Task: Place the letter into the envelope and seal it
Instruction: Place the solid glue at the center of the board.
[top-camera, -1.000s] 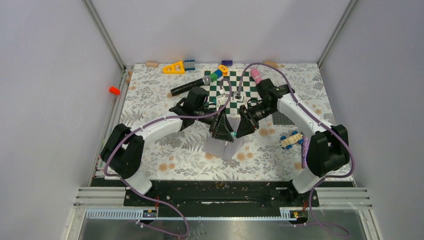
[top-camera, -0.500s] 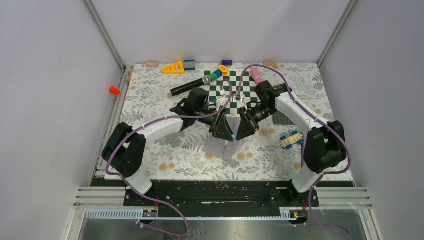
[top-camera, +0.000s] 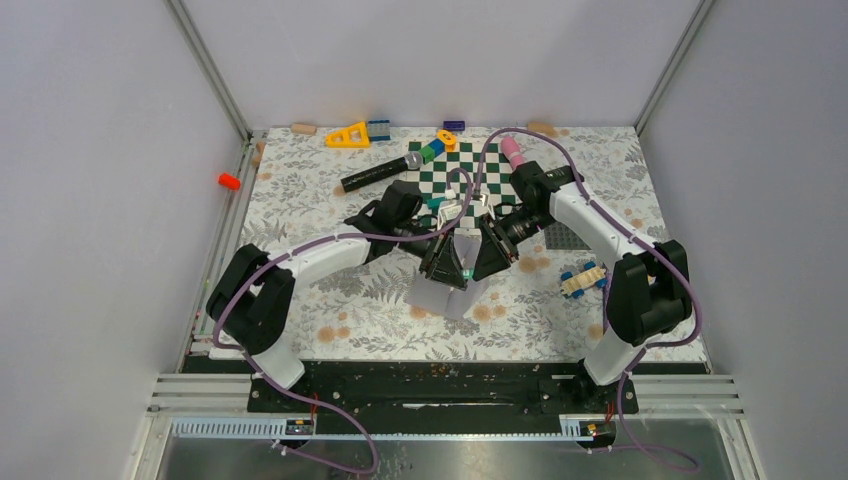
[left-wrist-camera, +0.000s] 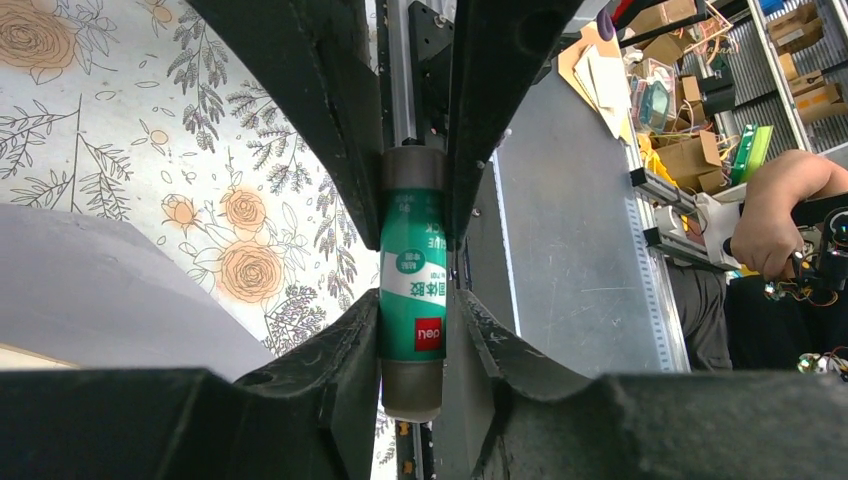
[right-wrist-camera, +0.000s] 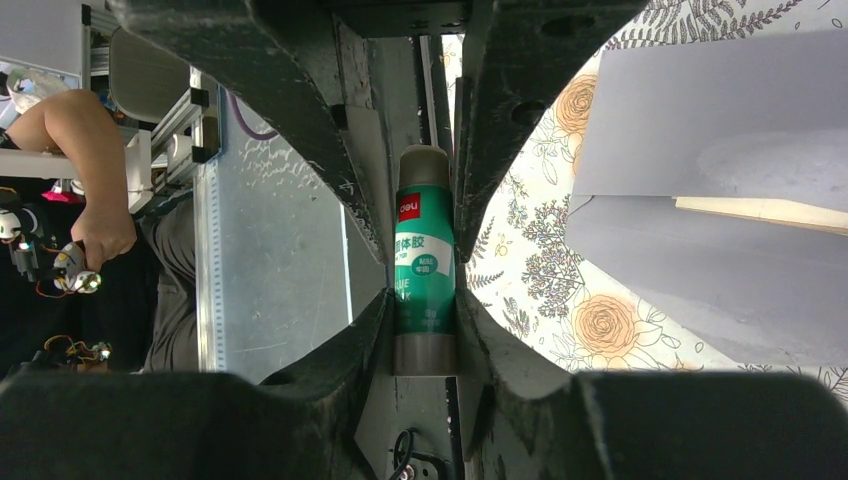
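The envelope (right-wrist-camera: 700, 140) lies flat on the floral counter (top-camera: 330, 300), near its middle and directly below the 2 pincers. It is a plain light grey sheet, unmarked, with a visible fold across its middle. In the right wrist view a thin cream strip (right-wrist-camera: 760, 208) runs along the line where 2 grey panels meet. Whether that is the letter's edge or part of the flap I cannot tell, and no separate letter shows anywhere.

Above it hangs a green glue stick (left-wrist-camera: 412, 290) with grey ends, clear of the paper. The left pincer (left-wrist-camera: 412, 315), which stood wide a second ago, has narrowed onto 1 end of the stick, its fingers touching both sides. The right pincer (right-wrist-camera: 425, 315) keeps its narrow hold on the other end. Seen from above, the 2 arms have drawn in until their tips meet over the envelope.

With both ends gripped, the step in hand looks like pulling the cap off, so that glue can go on the flap. That would put the task at its sealing stage.

Farther out, a green chequered board (top-camera: 470, 165) lies beyond the arms, with a black microphone (top-camera: 382, 172) beside it.
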